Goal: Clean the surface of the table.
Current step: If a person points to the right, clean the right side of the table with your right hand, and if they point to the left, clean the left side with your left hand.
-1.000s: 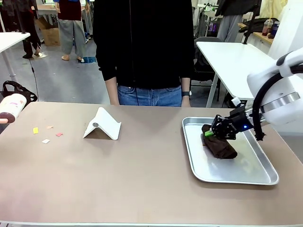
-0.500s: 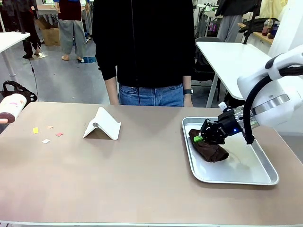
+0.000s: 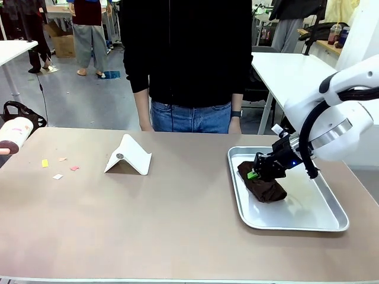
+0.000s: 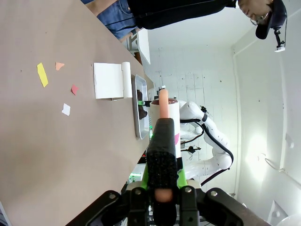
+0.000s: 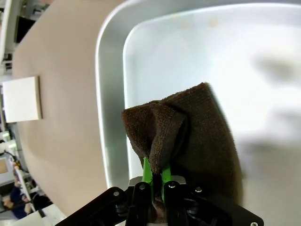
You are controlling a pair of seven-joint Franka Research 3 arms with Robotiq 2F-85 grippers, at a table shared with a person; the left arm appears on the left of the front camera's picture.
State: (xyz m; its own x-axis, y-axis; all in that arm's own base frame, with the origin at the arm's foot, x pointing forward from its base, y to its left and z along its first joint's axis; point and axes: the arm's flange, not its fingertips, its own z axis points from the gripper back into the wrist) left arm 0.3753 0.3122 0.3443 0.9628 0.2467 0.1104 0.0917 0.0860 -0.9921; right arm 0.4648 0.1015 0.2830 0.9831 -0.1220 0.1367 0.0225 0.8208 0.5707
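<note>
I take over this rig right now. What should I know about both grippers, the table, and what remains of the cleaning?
Right gripper: shut on a fold of the brown cloth, which is in the silver tray at the table's right side.
Left gripper: shut on the pinkish-orange handle of a white roller, at the table's left end.
Table: paper scraps lie near the left end, with a white folded stand nearer the middle.
Done: cloth grasped.
Left: wiping in the tray is still under way, and the scraps are not cleared.
</note>
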